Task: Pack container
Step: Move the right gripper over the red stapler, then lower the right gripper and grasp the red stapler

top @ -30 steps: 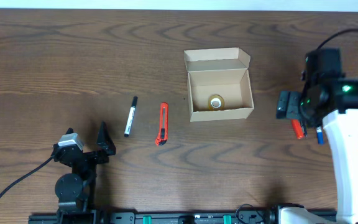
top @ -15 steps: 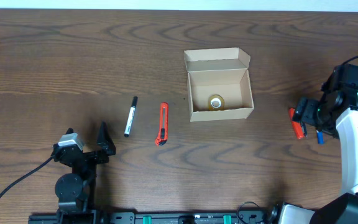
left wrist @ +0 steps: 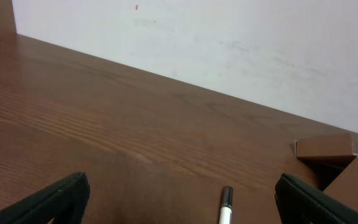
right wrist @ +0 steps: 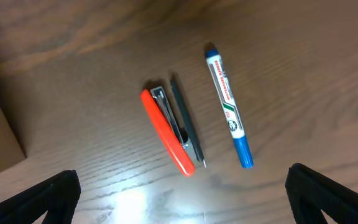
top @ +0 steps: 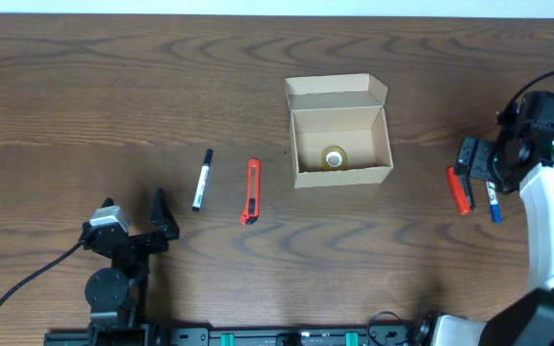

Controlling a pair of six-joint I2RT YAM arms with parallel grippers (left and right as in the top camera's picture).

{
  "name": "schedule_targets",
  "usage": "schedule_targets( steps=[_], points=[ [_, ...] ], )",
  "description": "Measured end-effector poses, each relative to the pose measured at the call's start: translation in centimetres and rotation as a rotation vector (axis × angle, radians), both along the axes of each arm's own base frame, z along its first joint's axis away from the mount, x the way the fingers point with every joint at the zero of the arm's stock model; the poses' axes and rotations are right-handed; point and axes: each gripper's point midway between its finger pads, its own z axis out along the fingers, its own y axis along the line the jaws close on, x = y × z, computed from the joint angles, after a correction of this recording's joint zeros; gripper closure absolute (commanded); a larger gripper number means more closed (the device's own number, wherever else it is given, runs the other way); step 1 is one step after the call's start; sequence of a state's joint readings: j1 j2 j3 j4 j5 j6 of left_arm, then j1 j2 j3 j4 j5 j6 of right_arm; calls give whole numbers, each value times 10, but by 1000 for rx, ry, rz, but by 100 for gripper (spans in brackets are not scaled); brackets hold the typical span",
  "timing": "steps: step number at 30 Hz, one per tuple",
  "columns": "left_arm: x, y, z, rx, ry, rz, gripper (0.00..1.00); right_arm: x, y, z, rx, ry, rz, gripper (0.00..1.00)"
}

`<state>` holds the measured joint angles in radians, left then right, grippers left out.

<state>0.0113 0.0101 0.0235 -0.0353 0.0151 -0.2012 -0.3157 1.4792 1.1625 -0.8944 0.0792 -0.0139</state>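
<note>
The container (top: 296,144) is an open tan cardboard box, its flap lid folded back, with a roll of tape (top: 334,158) inside. My right gripper (top: 479,165) hovers open over a red stapler (top: 460,190), a thin black pen and a blue marker (top: 492,202) to the box's right. In the right wrist view the stapler (right wrist: 166,134), pen (right wrist: 188,124) and blue marker (right wrist: 229,106) lie ahead of the open right gripper (right wrist: 182,199), untouched. My left gripper (top: 162,223) rests open near the front left; the left gripper (left wrist: 182,202) faces a black-and-white marker (left wrist: 226,208).
The black-and-white marker (top: 201,180) and an orange utility knife (top: 250,191) lie side by side left of the box. A corner of the box (left wrist: 340,162) shows at the right of the left wrist view. A white wall stands behind the table's far edge.
My right gripper has moved right, away from the box, and now sits above the stapler and blue marker. The left arm and all objects are unmoved.
</note>
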Motion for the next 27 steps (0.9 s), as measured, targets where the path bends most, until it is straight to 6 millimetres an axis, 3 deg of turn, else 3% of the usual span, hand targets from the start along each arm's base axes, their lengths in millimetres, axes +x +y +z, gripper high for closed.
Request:
schedule_targets(
  steps=[10, 27],
  points=[
    [0, 0, 0, 0, 0, 0, 5, 3, 4, -70, 71, 191, 80, 1],
    [0, 0, 0, 0, 0, 0, 5, 12, 17, -86, 130, 193, 214, 1]
  ],
)
